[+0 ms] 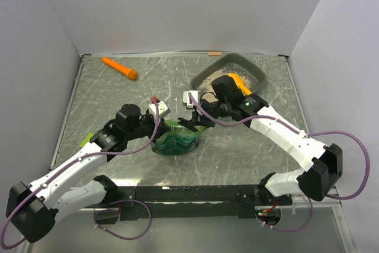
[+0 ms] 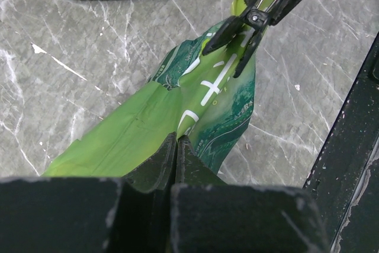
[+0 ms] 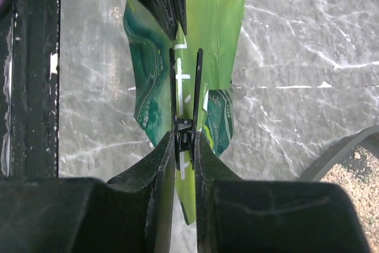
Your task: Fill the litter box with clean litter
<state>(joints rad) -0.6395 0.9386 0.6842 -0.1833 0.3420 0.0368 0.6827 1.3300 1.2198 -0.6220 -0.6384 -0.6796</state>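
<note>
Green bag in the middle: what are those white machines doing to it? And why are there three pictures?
Those are two robot arms. One picture looks down from above. The other two come from small cameras on each arm's wrist. The left fingers pinch the green bag. The right fingers squeeze a black clip that sits on the bag. Further back on the table is a grey litter box with some sandy litter in it. An orange thing lies at the far left.
</note>
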